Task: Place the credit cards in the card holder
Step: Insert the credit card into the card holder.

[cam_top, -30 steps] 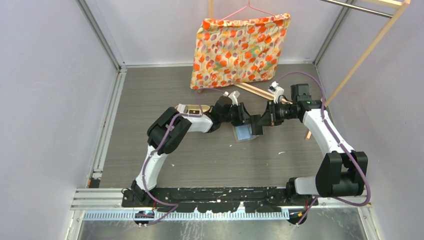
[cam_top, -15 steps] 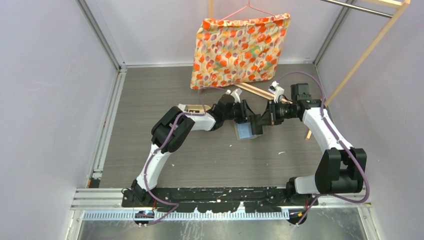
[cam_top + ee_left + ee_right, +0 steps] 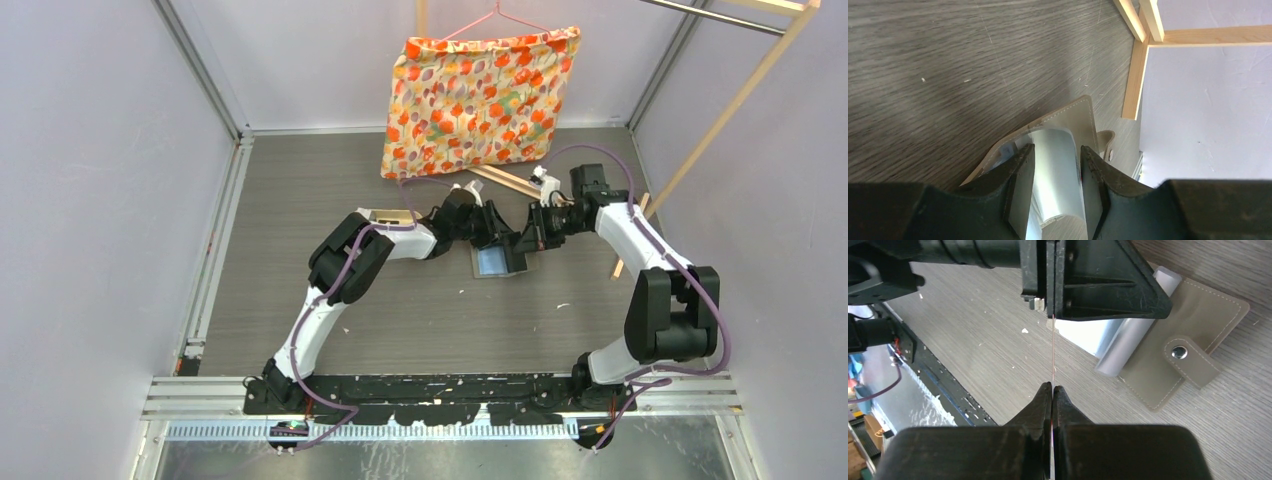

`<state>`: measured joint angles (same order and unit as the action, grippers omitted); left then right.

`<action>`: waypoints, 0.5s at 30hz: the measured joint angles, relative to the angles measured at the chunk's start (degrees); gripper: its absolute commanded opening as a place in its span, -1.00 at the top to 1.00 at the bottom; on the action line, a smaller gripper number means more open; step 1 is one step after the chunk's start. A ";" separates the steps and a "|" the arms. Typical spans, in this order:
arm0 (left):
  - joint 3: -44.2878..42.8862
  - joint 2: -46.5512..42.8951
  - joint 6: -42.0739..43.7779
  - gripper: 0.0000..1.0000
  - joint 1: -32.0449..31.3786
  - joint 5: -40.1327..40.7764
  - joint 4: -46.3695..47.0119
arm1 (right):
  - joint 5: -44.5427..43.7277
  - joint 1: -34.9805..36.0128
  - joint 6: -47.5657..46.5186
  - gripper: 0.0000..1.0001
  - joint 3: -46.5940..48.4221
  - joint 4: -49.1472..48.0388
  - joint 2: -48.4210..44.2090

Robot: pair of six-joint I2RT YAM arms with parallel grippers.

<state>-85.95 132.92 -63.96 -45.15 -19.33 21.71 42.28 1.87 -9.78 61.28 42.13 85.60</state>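
Card holder (image 3: 497, 262) lies opened out flat on the grey wood-grain table (image 3: 400, 310), near the middle, between the two gripper heads. It is a grey stitched wallet with a snap strap (image 3: 1188, 359) sticking out from one edge. Its clear pockets (image 3: 1120, 342) rise off the leather and curl into a pale bluish-white roll. Whether any pocket already has a card in it cannot be told from these views.

The left gripper (image 3: 1055, 152) is down over the holder. Its fingers (image 3: 1020, 180) stand partly apart on either side of the clear pockets, which arch up between them and fill the gap. Whether the pads actually press on the plastic cannot be told.

The right gripper (image 3: 1052, 389) has its fingers pressed tight together on a credit card (image 3: 1053, 355). The card is seen edge-on as a hairline running straight out from the fingertips toward the left gripper and the pockets. Its far end sits just beside the near edge of the pockets; whether it touches them cannot be made out.

At the back of the table a floral cushion (image 3: 480, 95) hangs on a pink hanger, and a light wooden frame (image 3: 1135, 75) stands beyond the holder.
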 measured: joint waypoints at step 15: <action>-0.61 0.02 -2.25 0.17 0.00 2.89 -2.21 | -2.93 1.81 -0.85 0.98 0.61 -0.46 1.99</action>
<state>-86.56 132.94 -66.22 -45.15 -16.45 19.51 39.35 3.68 -10.63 61.89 41.67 87.59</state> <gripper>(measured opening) 0.409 0.026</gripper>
